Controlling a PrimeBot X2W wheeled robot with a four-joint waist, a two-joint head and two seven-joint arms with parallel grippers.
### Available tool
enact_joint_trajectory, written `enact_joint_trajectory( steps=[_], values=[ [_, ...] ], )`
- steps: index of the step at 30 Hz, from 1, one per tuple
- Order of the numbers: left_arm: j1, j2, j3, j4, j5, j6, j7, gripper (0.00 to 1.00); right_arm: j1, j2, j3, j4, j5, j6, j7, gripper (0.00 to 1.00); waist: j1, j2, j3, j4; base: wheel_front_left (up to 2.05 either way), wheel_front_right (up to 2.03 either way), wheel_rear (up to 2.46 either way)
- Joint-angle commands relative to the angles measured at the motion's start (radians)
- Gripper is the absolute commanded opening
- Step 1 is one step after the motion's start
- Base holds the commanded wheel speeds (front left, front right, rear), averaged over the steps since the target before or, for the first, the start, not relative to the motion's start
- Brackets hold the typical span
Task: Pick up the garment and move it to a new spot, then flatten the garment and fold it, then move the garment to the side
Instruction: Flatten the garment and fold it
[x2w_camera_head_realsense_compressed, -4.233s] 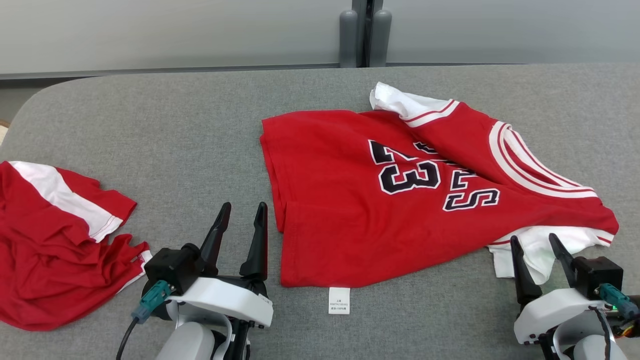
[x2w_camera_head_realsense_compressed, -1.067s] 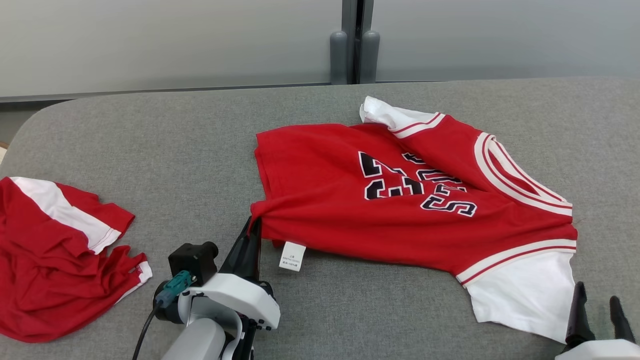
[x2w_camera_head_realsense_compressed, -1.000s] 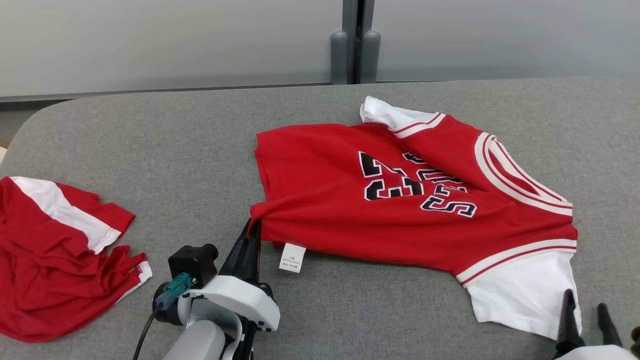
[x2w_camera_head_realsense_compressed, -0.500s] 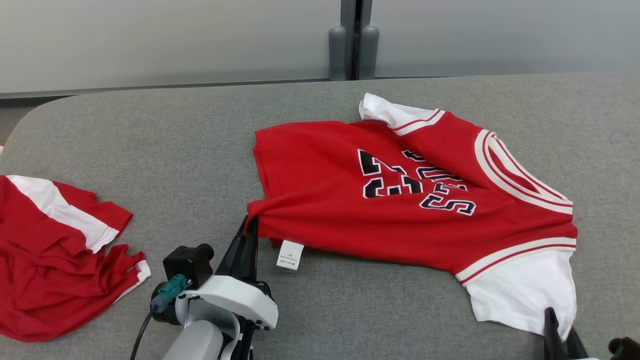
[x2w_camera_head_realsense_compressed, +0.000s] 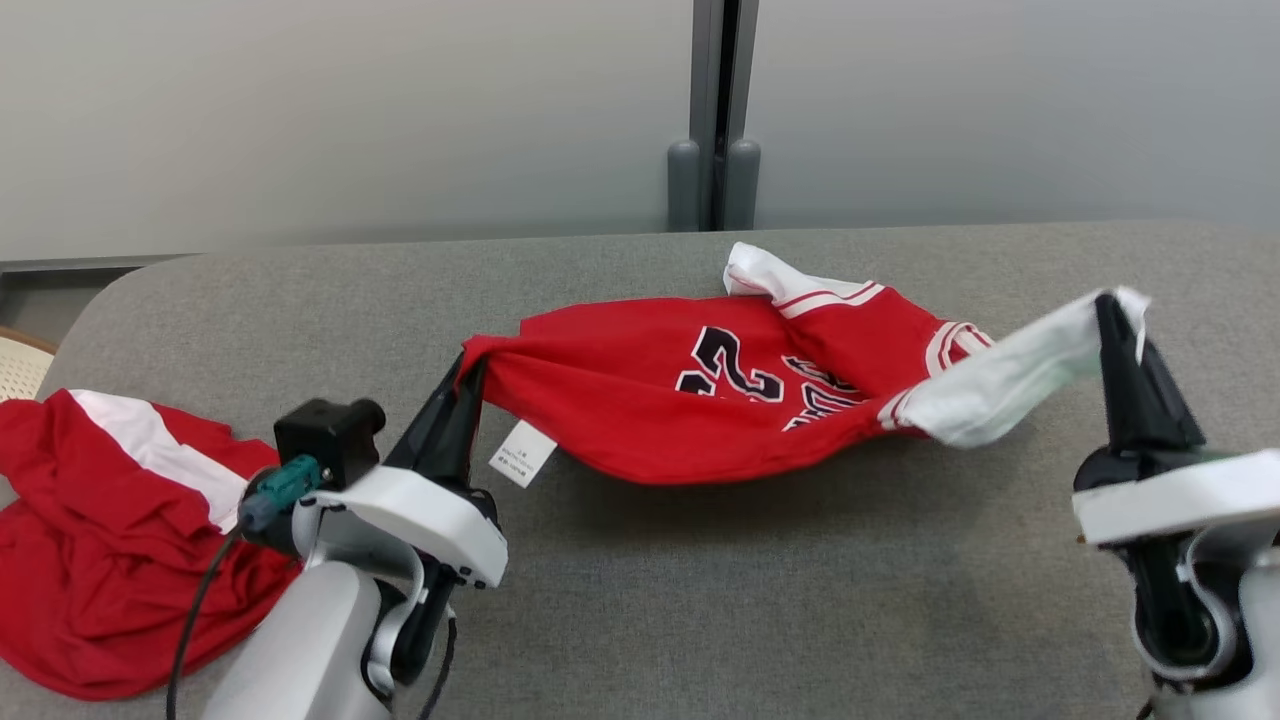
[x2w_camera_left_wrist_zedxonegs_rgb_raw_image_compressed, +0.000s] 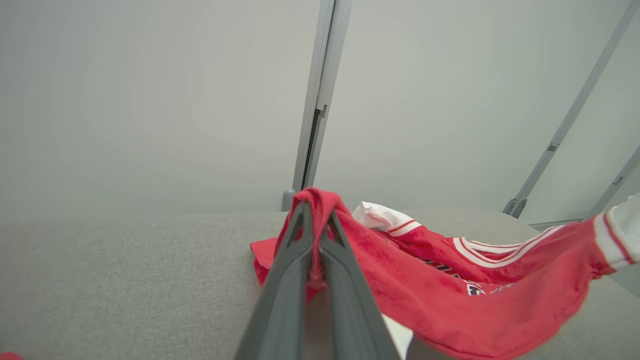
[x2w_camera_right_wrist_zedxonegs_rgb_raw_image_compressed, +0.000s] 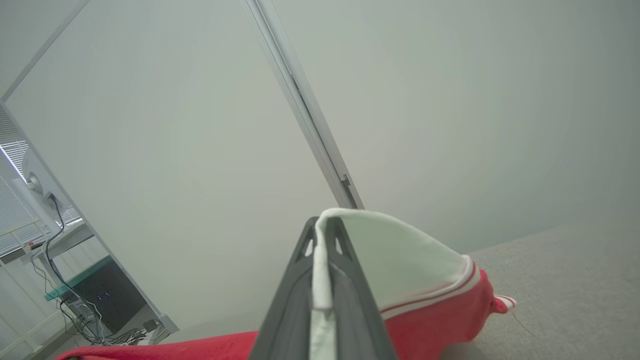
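Between the two end effectors the garment hangs as a sagging red band, its far edge trailing on the counter. A moment ago it lay flat, with the right end effector closing over the white sleeve. Now that end effector is clamped shut on the sleeve's corner and raised. The left end effector keeps its closed pinch on the hem corner and has lifted too, a label dangling just below its tips. I judge the pick-up well begun, with the carry to a new spot next. Outboard of the left end effector lies a second red garment, which could snag a leftward swing. Ahead of both, the counter looks free.
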Motion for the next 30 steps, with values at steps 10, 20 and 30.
enact_joint_trajectory(
  steps=[10, 20, 30],
  values=[
    [-0.224, 0.090, 0.038, -0.132, -0.069, -0.008, 0.307, 0.00, -0.382, -0.011, -0.048, 0.058, 0.085, 0.000, 0.180, 0.00, 0.0000, 0.0000, -0.096, 0.000, 0.00, 0.00, 0.00],
    [-0.315, 0.028, 0.174, -0.203, -0.254, 0.097, 0.442, 0.00, -0.614, 0.027, -0.151, 0.245, -0.036, 0.000, 0.269, 0.00, 0.0000, 0.0000, -0.142, -0.007, 0.00, 0.00, 0.00],
    [-0.255, -0.032, 0.267, -0.288, -0.394, 0.202, 0.500, 0.00, -0.601, 0.047, -0.227, 0.230, -0.151, 0.000, 0.360, 0.00, 0.0000, 0.0000, -0.099, -0.016, 0.00, 0.00, 0.00]
  ],
)
